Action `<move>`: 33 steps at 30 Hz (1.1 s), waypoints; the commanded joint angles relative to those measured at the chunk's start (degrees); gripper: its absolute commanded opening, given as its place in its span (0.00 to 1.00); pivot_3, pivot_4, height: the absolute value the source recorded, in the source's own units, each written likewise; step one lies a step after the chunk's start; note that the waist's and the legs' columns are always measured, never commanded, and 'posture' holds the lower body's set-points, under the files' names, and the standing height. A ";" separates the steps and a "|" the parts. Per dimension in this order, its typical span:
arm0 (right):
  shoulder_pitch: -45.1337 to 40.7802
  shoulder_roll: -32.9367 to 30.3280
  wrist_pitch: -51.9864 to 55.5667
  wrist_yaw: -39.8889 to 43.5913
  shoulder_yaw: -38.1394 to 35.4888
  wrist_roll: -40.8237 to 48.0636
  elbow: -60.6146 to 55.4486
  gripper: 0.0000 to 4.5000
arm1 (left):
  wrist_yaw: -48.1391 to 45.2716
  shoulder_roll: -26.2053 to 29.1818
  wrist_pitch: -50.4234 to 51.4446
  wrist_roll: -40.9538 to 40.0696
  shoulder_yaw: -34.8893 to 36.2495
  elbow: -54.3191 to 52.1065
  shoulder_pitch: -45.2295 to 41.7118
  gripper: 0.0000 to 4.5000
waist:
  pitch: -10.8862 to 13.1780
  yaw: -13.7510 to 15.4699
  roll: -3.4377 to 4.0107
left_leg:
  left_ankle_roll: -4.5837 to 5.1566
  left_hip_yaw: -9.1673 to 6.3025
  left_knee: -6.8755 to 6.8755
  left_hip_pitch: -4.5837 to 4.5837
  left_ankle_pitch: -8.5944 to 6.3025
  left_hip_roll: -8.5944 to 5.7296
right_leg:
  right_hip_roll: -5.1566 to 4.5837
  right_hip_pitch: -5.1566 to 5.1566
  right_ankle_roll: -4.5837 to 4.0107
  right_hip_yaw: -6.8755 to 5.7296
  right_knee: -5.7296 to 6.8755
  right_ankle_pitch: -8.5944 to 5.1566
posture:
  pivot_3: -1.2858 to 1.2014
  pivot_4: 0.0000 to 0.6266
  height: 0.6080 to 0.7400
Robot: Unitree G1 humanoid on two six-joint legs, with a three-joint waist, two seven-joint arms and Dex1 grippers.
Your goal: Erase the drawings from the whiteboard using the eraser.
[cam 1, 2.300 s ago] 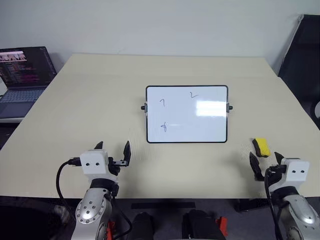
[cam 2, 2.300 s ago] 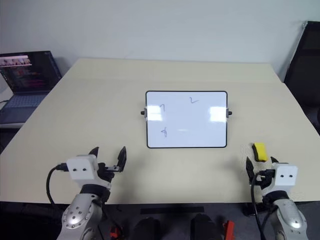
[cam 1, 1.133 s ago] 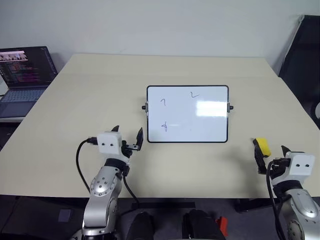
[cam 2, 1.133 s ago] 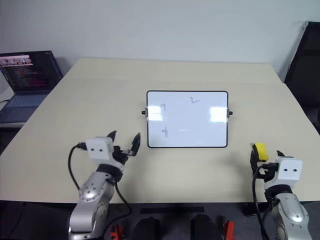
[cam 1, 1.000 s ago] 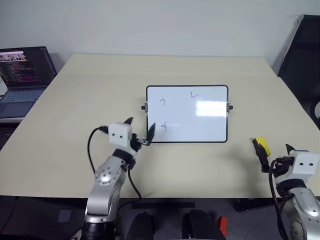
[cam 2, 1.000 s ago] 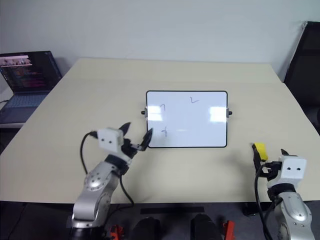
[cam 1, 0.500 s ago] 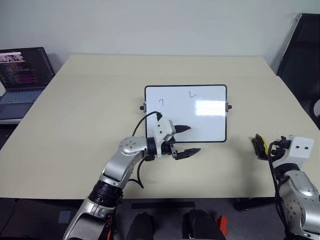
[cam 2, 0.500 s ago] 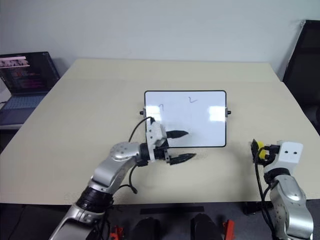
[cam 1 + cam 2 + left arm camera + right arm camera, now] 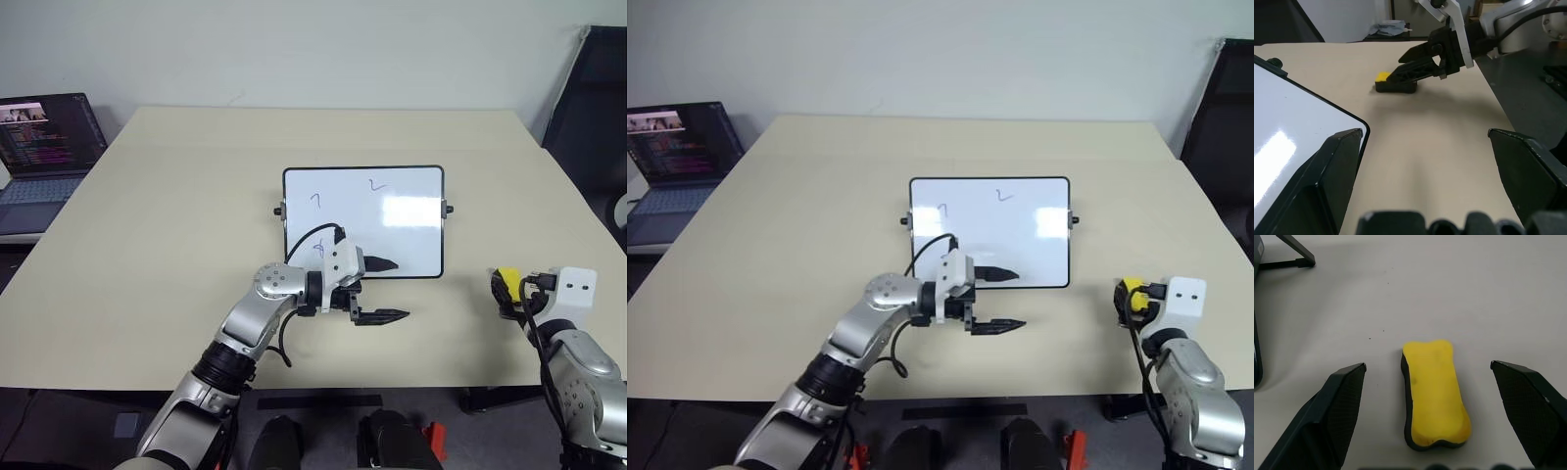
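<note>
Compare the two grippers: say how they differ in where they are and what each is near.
The left gripper reaches across the whiteboard's near edge, one finger over the board, holding nothing. The right gripper sits by the table's right edge with the eraser lying between its fingers, ungripped. Both are open.

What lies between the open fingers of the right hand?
The eraser, lying on the table between the open right hand fingers, touching neither, as the right wrist view shows.
</note>
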 commanded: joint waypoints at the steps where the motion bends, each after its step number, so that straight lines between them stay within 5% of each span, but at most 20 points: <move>1: -1.29 -0.73 -0.16 0.62 -0.52 0.54 -0.06 0.99 | -0.06 0.17 -1.05 0.17 0.47 -1.55 0.06 1.00 | 0.00 0.03 0.00 | 0.00 -0.01 0.00 -0.01 0.00 0.00 | 0.00 0.00 0.00 -0.01 -0.01 0.00 | 0.52 0.24 1.00; 30: -3.17 0.47 1.92 -0.51 -1.89 2.84 4.27 0.99 | 0.25 1.02 -1.18 0.56 1.04 -1.10 -0.50 1.00 | 0.01 0.02 0.01 | 0.00 0.00 -0.02 -0.02 0.00 0.00 | 0.00 0.00 0.01 0.00 -0.03 0.00 | 0.52 0.24 1.00; 33: -3.86 0.92 2.24 -1.02 -2.42 3.47 4.40 0.88 | 0.29 1.02 -1.06 0.59 1.06 -1.12 -0.50 1.00 | 0.01 0.02 0.01 | 0.01 0.00 -0.02 -0.02 0.00 0.00 | 0.00 0.00 0.01 0.00 -0.04 0.00 | 0.52 0.24 1.00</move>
